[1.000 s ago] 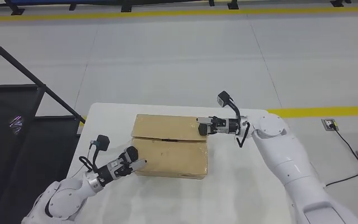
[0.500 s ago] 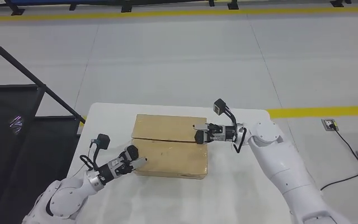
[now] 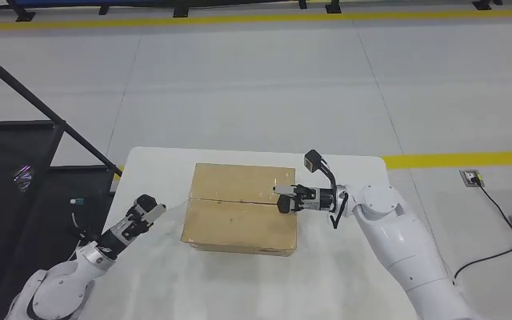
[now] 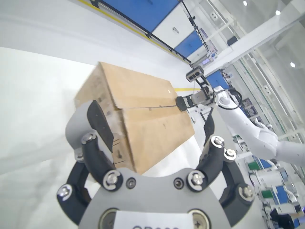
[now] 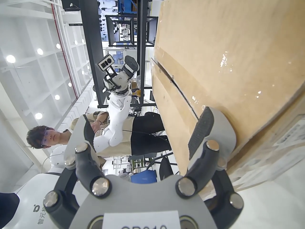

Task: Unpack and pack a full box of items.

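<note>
Atop the closed brown cardboard box, the released right pincer could shove it sideways; left pincer, also released, stands apart.

Surroundings of the work area, as we see them

We see a white table standing on a pale grey floor, with a yellow line running off from one side and a floor socket near that line. On the table's other side we see a slanting black bar above a dark panel. Blue wall panels stand beyond.
</note>
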Motion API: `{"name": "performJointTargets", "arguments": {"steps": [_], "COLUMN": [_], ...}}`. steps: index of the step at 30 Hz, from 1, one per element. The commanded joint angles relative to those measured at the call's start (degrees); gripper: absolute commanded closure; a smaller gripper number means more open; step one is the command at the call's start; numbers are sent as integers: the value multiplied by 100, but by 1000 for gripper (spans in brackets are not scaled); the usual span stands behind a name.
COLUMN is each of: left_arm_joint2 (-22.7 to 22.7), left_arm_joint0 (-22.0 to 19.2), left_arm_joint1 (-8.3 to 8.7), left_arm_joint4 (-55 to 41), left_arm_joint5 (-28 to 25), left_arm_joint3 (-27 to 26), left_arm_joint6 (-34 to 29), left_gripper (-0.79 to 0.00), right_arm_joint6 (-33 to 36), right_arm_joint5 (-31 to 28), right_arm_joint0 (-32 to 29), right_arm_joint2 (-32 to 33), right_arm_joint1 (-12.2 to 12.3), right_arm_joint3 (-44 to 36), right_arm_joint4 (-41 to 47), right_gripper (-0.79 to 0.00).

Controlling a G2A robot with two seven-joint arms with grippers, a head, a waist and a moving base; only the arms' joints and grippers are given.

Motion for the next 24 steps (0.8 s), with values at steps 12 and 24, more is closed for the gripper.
{"name": "performJointTargets", "arguments": {"steps": [12, 24], "left_arm_joint2": [-340, 308], "left_arm_joint0": [417, 634], "left_arm_joint1": [-18, -240], "left_arm_joint4": [28, -2702], "left_arm_joint5": [413, 1006], "left_arm_joint3": [-41, 677], "left_arm_joint6": [474, 59], "left_gripper": [-785, -785], "right_arm_joint6": [5, 5], "right_arm_joint5": [-3, -3], "right_arm_joint0": [3, 3], "right_arm_joint2": [1, 1], "right_arm_joint1": [0, 0], "right_arm_joint3": [5, 5], "right_arm_joint4": [3, 3], "right_gripper": [-785, -785]}}
